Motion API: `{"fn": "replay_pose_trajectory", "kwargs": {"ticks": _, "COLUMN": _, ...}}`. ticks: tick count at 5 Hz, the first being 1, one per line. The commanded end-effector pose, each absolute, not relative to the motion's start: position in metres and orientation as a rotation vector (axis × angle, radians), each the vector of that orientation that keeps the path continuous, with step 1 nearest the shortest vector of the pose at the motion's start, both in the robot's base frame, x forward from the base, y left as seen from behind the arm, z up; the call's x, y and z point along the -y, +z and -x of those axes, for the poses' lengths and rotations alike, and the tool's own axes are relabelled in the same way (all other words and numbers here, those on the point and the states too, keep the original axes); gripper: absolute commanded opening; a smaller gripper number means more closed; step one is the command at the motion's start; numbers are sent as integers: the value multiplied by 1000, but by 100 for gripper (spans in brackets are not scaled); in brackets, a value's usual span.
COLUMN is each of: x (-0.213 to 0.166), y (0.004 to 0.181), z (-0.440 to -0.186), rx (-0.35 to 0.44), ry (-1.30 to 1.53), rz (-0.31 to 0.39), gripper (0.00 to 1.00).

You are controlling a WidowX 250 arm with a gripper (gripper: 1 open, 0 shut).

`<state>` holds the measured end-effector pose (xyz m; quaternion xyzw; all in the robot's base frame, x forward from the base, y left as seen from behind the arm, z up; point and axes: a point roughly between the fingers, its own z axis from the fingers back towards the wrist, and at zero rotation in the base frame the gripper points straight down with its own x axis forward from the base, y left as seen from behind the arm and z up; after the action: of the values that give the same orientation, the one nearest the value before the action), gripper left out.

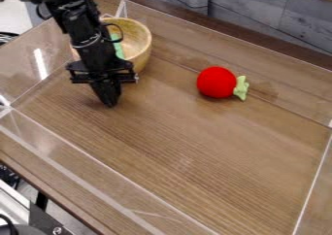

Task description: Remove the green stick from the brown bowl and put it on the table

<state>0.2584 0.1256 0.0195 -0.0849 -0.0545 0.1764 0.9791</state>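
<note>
The brown bowl (130, 40) stands at the back left of the wooden table (195, 151). A bit of the green stick (118, 49) shows inside the bowl, against its near wall beside the arm. My black gripper (107, 95) points down at the table just in front of the bowl's left side. Its fingers are pressed together, and I see nothing between them. The arm hides the left part of the bowl.
A red toy fruit with a green leaf (219, 82) lies right of the bowl. Clear plastic walls (39, 50) ring the table, with a low front wall close to the camera.
</note>
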Motion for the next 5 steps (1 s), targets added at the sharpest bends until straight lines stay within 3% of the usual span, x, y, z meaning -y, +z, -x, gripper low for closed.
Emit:
{"fn": "replay_pose_trajectory", "kwargs": {"ticks": 1, "x": -126, "y": 43, "z": -256, "rx": 164, "ry": 418, "rz": 151, "gripper": 0}}
{"fn": "replay_pose_trajectory", "kwargs": {"ticks": 2, "x": -121, "y": 49, "z": -249, "rx": 160, "ry": 470, "rz": 144, "gripper": 0}}
{"fn": "replay_pose_trajectory", "kwargs": {"ticks": 3, "x": -112, "y": 39, "z": -240, "rx": 145, "ry": 451, "rz": 142, "gripper": 100}}
{"fn": "replay_pose_trajectory", "kwargs": {"ticks": 5, "x": -113, "y": 49, "z": -243, "rx": 132, "ry": 433, "rz": 165, "gripper": 100}}
